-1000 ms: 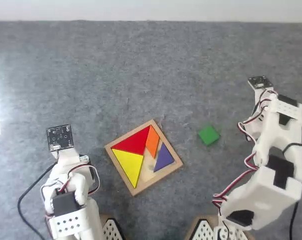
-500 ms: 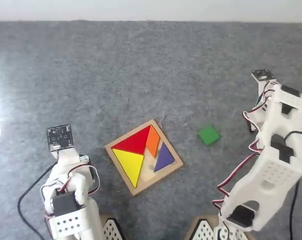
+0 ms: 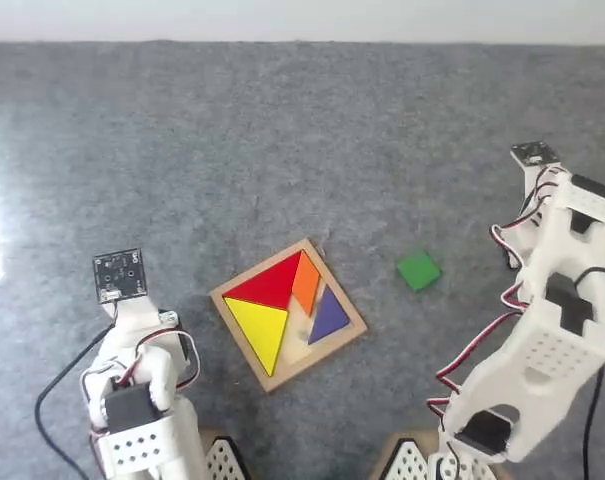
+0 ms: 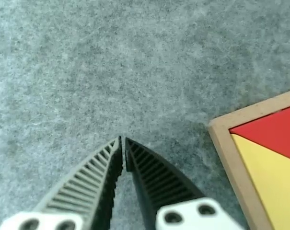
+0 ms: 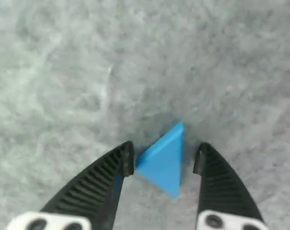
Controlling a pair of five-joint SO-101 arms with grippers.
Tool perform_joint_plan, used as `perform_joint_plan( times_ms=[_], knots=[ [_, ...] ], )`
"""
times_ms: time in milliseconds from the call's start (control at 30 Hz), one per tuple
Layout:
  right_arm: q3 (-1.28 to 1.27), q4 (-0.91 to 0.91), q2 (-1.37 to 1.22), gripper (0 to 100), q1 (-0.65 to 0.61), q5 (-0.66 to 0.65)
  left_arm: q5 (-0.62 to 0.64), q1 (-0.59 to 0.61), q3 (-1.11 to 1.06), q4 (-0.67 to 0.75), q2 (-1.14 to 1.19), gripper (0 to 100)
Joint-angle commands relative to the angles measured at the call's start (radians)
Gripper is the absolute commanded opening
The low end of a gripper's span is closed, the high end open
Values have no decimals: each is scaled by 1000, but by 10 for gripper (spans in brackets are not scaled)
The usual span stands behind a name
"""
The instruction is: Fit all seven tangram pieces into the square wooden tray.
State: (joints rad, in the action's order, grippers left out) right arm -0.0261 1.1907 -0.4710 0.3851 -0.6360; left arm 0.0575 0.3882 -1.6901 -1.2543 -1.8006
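we see the right gripper [image 5: 165, 149] spread wide around a flat blue triangle [image 5: 160, 160] on the fuzzy grey carpet [image 3: 282, 130], one ribbed finger touching its edge. the left gripper [image 4: 122, 142] is pinched together on nothing, beside the wooden tray [image 3: 250, 271]. the tray holds a red triangle [image 3: 270, 286], yellow triangle [image 3: 260, 330], orange piece [image 3: 305, 283] and purple triangle [image 3: 329, 318]. a green square [image 3: 418, 270] lies apart on the carpet.

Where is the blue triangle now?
In the right wrist view, the blue triangle lies on the grey mat, between the fingers of the open right gripper.
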Motion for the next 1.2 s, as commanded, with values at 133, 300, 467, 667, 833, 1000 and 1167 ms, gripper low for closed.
perform_joint_plan(
  times_ms=[133, 300, 467, 667, 833, 1000, 1167],
  knots=[
    [-114, 16, 151, 336, -30, -17, -5, 3, 7, -8, -18, 13],
    [-137, -50, 97, 306, -25, -20, -5, 3, 7, -8, -18, 13],
    [-81, -50, 59, 303, -28, -43, -5, 3, 7, -8, -18, 13],
    [-66, -50, 58, 302, -24, -44, -5, 3, 7, -8, -18, 13],
    [-68, -50, 58, 217, 7, -44, -5, 3, 7, -8, -18, 13],
    [-68, -50, 58, 195, 21, -44, -5, 3, 7, -8, -18, 13],
    [-81, -50, 58, 199, 18, -44, -5, 3, 7, -8, -18, 13]
  ],
)
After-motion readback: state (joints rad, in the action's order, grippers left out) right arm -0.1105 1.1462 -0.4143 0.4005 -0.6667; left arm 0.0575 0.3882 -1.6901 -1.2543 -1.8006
